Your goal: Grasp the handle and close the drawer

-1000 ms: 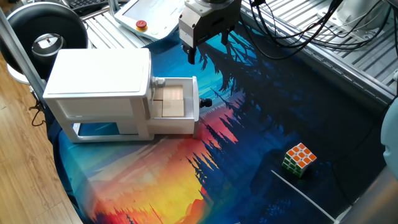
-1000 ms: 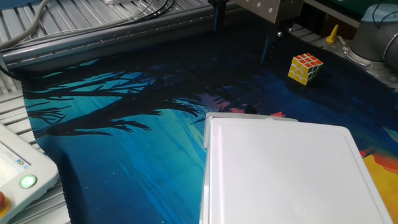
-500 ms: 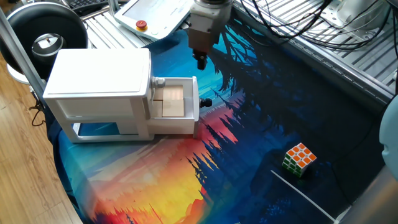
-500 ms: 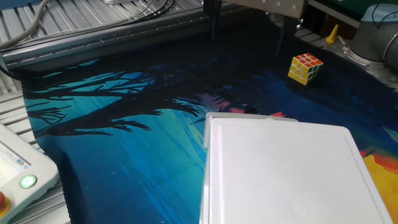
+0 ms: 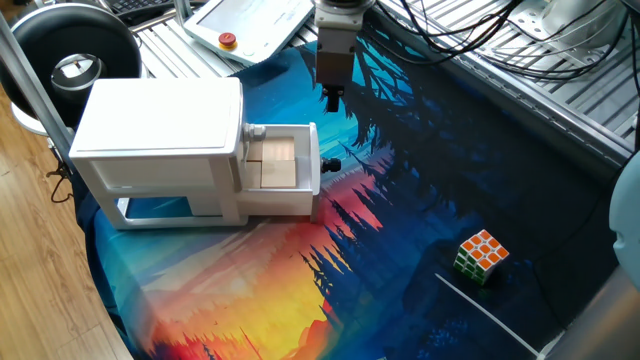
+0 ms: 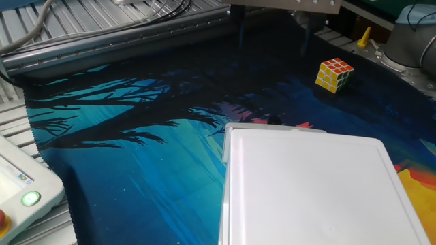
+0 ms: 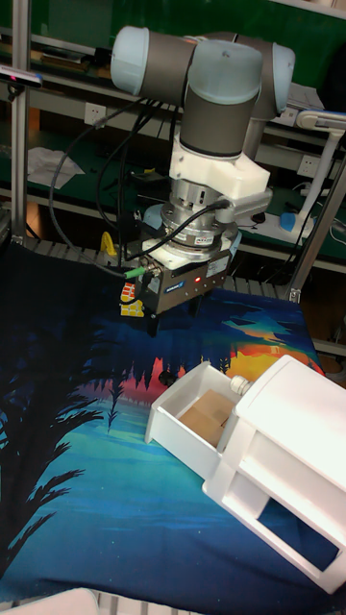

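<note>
The white drawer point(image 5: 283, 160) stands pulled out of the white cabinet point(image 5: 160, 125), its wood-coloured inside showing. The handle point(image 5: 333, 165), a small black knob, sticks out of the drawer's front panel. My gripper point(image 5: 332, 97) hangs open above the mat, behind the handle and higher than it, touching nothing. In the other fixed view its two fingers point(image 6: 240, 34) stand wide apart beyond the cabinet top point(image 6: 313, 190). The tall view shows the gripper point(image 7: 173, 319) above and behind the open drawer point(image 7: 192, 415), with nothing between its fingers.
A Rubik's cube point(image 5: 481, 256) lies on the colourful mat to the right, far from the drawer. A pale round knob point(image 5: 255, 131) sits on the cabinet beside the drawer. A teach pendant point(image 5: 250, 20) and a black round object point(image 5: 75, 50) lie behind the cabinet.
The gripper has turned about its vertical axis, so one fixed view now sees it edge-on. It has hardly shifted sideways. The drawer has not moved.
</note>
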Controlling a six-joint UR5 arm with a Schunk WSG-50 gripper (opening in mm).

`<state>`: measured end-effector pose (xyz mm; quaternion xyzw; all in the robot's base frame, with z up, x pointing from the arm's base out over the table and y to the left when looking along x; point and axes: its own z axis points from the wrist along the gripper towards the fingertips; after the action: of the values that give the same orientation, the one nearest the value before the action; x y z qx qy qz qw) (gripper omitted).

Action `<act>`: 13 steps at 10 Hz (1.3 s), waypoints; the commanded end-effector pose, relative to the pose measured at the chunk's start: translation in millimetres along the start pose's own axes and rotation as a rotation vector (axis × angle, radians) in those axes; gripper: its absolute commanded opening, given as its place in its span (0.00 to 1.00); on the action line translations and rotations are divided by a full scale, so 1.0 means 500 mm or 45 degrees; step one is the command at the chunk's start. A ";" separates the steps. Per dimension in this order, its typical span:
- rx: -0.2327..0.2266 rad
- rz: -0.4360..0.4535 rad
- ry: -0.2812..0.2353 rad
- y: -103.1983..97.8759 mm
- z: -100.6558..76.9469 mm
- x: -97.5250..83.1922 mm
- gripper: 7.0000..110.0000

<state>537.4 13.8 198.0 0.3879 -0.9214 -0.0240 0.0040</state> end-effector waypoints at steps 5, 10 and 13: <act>0.008 -0.165 -0.018 0.009 0.019 0.010 0.00; 0.051 -0.204 -0.046 0.007 0.043 0.011 0.00; 0.079 -0.235 -0.092 0.000 0.046 -0.006 0.00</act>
<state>533.0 13.7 176.2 0.4611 -0.8869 -0.0104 -0.0251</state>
